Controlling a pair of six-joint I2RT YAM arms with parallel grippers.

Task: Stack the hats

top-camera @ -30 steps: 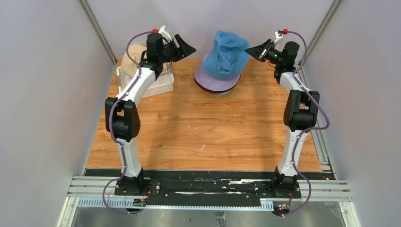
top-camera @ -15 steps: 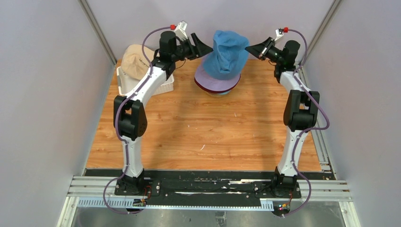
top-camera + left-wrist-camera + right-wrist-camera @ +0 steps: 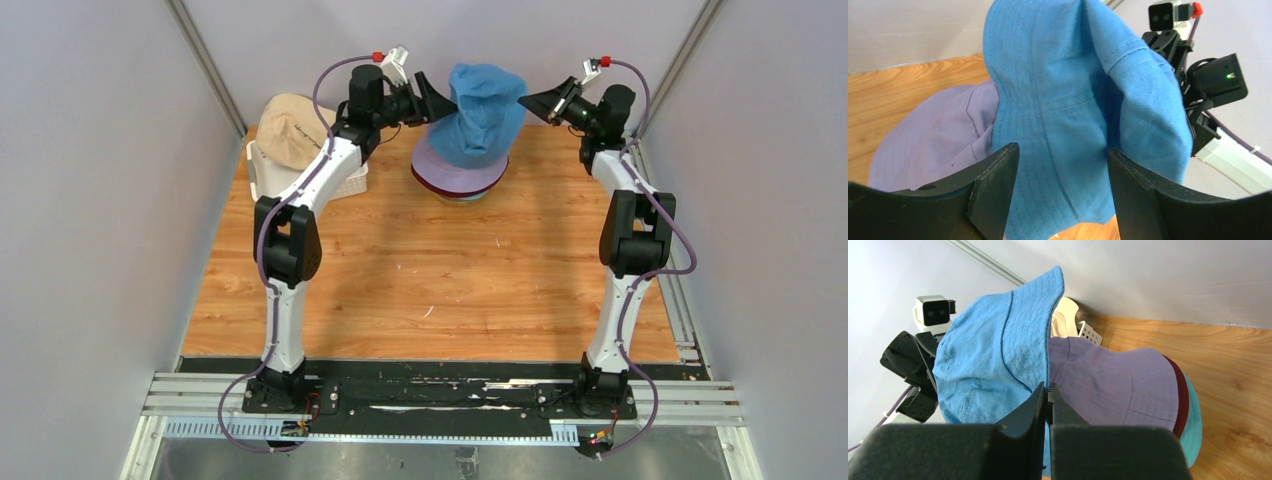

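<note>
Above the lavender hat [image 3: 432, 160], the right end effector [image 3: 530, 103] pinches the blue hat [image 3: 480, 115] by its cloth. The left end effector [image 3: 438, 97] hangs open just beside it. A beige hat [image 3: 290, 128] rests on the basket [image 3: 345, 183] nearby.

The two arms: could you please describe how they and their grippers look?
Both the left arm and right arm have white links, bulky black joints and a purple cable looping alongside, red-tipped near the wrist. The left gripper and right gripper are black and wedge-shaped.

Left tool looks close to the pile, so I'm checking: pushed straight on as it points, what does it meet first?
Probably the blue hat, filling the view ahead of the open left tool; the lavender hat sits lower, aside.
</note>
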